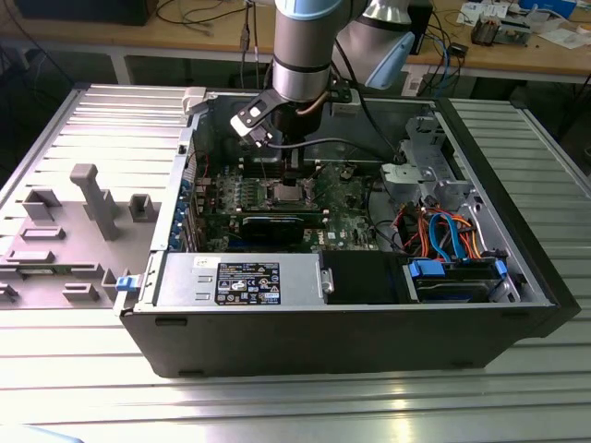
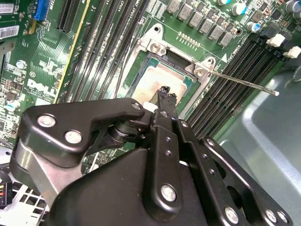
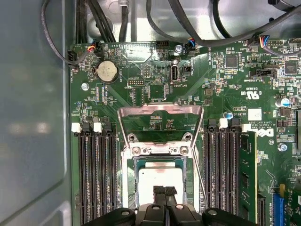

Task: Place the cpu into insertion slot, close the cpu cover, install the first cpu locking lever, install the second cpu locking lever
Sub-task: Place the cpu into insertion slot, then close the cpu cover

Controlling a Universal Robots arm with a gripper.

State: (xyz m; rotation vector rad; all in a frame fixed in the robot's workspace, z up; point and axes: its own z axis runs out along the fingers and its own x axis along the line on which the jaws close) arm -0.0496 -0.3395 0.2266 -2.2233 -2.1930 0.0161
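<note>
The cpu (image 3: pixel 160 176) (image 2: pixel 164 75), a dull silver square, lies flat in the insertion slot (image 3: pixel 160 150) (image 2: pixel 155 47) on the green board. The cpu cover (image 3: pixel 160 112) is swung back off the socket, its silvery frame standing open on the hinge side. A thin locking lever (image 2: pixel 244 84) juts out unlatched over the memory slots. My gripper (image 3: pixel 164 190) (image 2: pixel 164 92) hovers right above the chip's middle, its black fingers shut together with nothing between them. In the exterior view the gripper (image 1: pixel 294 171) reaches down into the open computer case over the socket (image 1: pixel 286 192).
Black memory slots (image 3: pixel 94 174) flank the socket on both sides. A long black expansion card (image 1: pixel 277 224) lies nearer the case front. The power supply (image 1: pixel 240 277), drive bays with blue and orange cables (image 1: pixel 443 240) and the case walls hem in the board.
</note>
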